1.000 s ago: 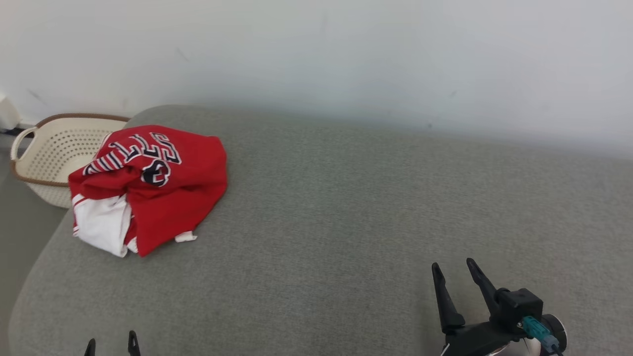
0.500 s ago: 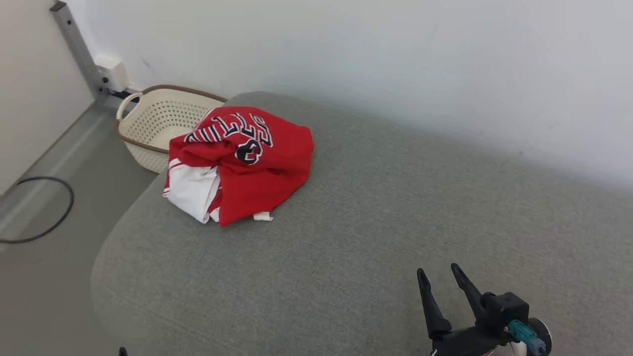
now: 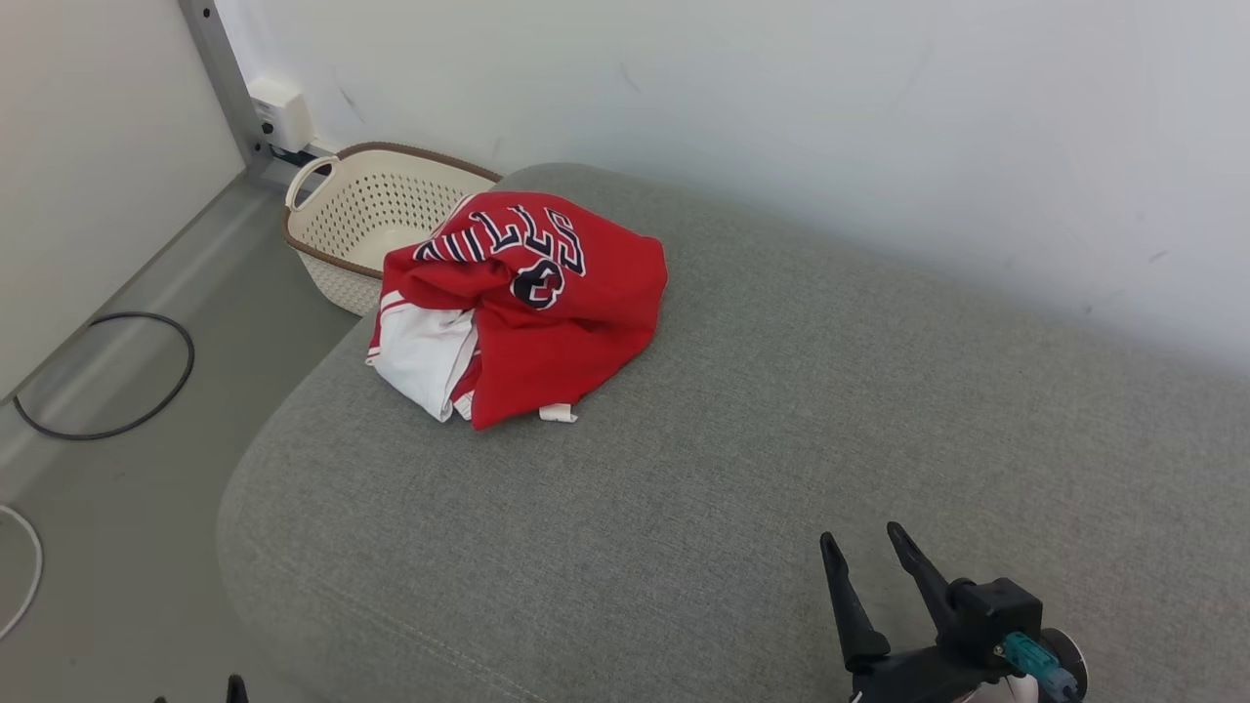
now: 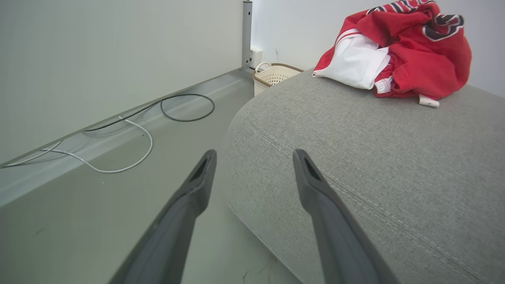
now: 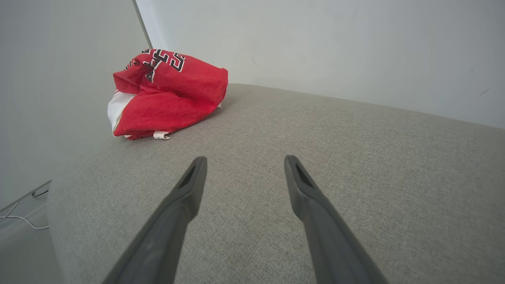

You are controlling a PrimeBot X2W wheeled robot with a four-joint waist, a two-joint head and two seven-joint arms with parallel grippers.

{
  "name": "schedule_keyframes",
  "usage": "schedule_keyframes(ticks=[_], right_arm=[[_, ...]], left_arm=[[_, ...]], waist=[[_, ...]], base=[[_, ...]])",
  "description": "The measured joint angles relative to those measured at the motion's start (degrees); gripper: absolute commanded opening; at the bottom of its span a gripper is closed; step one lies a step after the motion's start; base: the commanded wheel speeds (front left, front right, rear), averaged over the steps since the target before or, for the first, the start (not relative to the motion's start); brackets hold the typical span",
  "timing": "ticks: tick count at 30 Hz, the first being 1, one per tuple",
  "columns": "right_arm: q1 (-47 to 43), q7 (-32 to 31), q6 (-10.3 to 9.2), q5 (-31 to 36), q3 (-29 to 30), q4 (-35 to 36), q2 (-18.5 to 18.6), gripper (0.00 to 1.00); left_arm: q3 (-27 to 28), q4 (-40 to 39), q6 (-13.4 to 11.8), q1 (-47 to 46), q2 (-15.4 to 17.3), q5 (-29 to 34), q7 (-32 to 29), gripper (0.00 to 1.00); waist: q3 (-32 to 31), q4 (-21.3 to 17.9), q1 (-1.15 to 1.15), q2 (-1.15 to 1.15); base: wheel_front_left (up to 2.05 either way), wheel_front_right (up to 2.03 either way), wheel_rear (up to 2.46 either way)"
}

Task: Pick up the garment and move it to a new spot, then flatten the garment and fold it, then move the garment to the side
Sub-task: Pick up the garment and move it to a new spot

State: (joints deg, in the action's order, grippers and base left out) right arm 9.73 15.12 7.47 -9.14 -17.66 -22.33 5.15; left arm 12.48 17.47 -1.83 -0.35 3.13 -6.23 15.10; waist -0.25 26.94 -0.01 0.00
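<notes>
While the crumpled red jersey with a white panel and dark lettering (image 3: 527, 303) lies in a heap on the far left corner of the grey upholstered cushion (image 3: 742, 439), both end effectors are well apart from it. The right end effector (image 3: 861, 535) is over the near right part of the cushion, its two dark fingers spread with nothing between them. The left end effector (image 4: 254, 152) points past the cushion's near left edge, one finger over the grey floor (image 4: 118, 221) and the other over the fabric; its fingers are also spread and empty. A cream perforated plastic basket with a brown rim (image 3: 337, 283) stands on the floor just beyond the jersey's corner. A black cable loop (image 4: 187, 120) and a white cable (image 4: 106, 172) lie on the floor along the pale wall.
</notes>
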Motion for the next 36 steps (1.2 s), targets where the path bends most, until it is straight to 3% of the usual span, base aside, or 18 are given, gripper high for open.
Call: schedule_keyframes(ticks=[6, 7, 13, 23, 31, 36], right_arm=[[0.4, 0.0, 0.00, 0.0, 0.1, 0.3, 1.7, 1.00], [0.5, 0.0, 0.00, 0.0, 0.1, 0.3, 2.0, 1.00], [2.1, 0.0, 0.00, 0.0, -1.0, 0.7, 3.1, 1.00], [4.0, 0.0, 0.00, -0.2, -0.9, 1.7, 5.6, 1.00], [5.0, 0.0, 0.00, -0.2, -0.5, 2.4, 6.9, 1.00], [5.3, 0.0, 0.00, -0.4, -0.5, 2.6, 7.3, 1.00]], left_arm=[[-0.7, 1.3, 4.5, -5.7, 0.4, -0.2, 0.0, 1.00], [-1.3, 2.7, 5.9, -7.2, 1.1, -0.2, 0.0, 1.00], [-2.5, 8.2, 8.3, -18.2, 5.3, -0.3, 0.0, 1.00], [-8.8, 17.8, 9.3, -36.7, 12.2, -1.6, 0.0, 1.00], [-22.0, 26.4, 9.3, -50.4, 18.6, -11.0, -3.8, 1.00], [-27.7, 28.3, 9.3, -54.7, 19.7, -16.4, -6.6, 1.00]], waist=[[1.9, -1.4, 0.00, 0.00], [2.3, -1.7, 0.00, 0.00], [4.4, -3.8, 0.01, 0.00], [8.2, -8.7, 0.01, 0.00], [11.3, -13.3, 0.01, 0.01], [12.8, -15.4, 0.02, 0.01]], base=[[0.00, 0.00, 0.00], [0.00, 0.00, 0.00], [0.00, 0.00, 0.00], [0.00, 0.00, 0.00], [0.00, 0.00, 0.00], [0.00, 0.00, 0.00]])
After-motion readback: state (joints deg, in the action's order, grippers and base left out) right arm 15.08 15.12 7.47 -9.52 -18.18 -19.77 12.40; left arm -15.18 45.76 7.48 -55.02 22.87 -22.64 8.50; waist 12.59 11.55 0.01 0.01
